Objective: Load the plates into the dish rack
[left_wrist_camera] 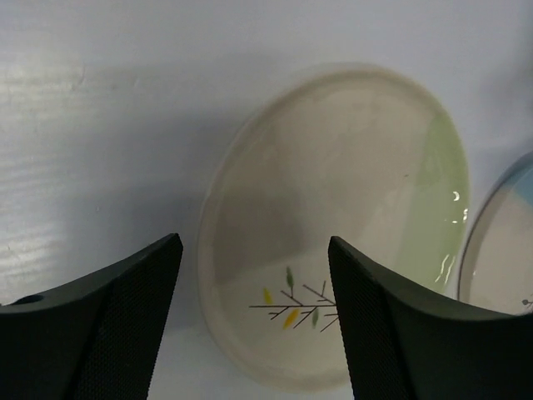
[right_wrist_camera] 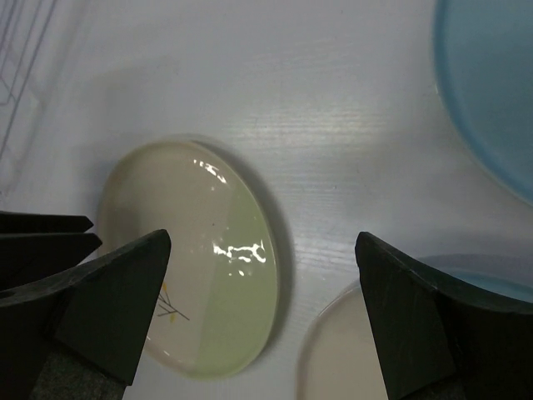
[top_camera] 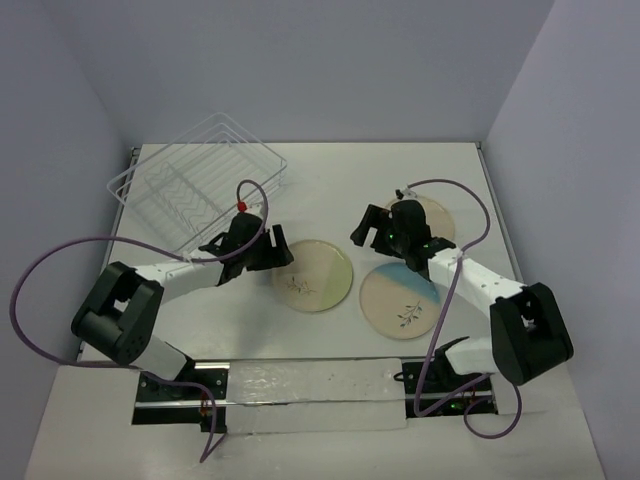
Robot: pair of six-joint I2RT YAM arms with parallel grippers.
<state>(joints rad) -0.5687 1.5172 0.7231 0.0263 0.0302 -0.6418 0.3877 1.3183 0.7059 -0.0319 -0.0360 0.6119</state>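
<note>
The white wire dish rack [top_camera: 200, 175] stands at the back left with no plates in it; a corner of it shows in the right wrist view [right_wrist_camera: 15, 50]. A cream and pale green plate [top_camera: 313, 275] with a sprig lies flat at mid-table. A cream and light blue plate [top_camera: 400, 300] lies to its right. A third cream plate [top_camera: 440, 215] is partly hidden under my right arm. My left gripper [top_camera: 278, 254] is open over the green plate's [left_wrist_camera: 333, 192] left rim, jaws astride the sprig. My right gripper [top_camera: 363, 233] is open, above the table between the plates.
White side walls close in the table on the left, right and back. A purple cable [top_camera: 60, 260] loops out to the left of the left arm. In the right wrist view the left gripper's fingers [right_wrist_camera: 42, 242] show beside the green plate [right_wrist_camera: 200, 267].
</note>
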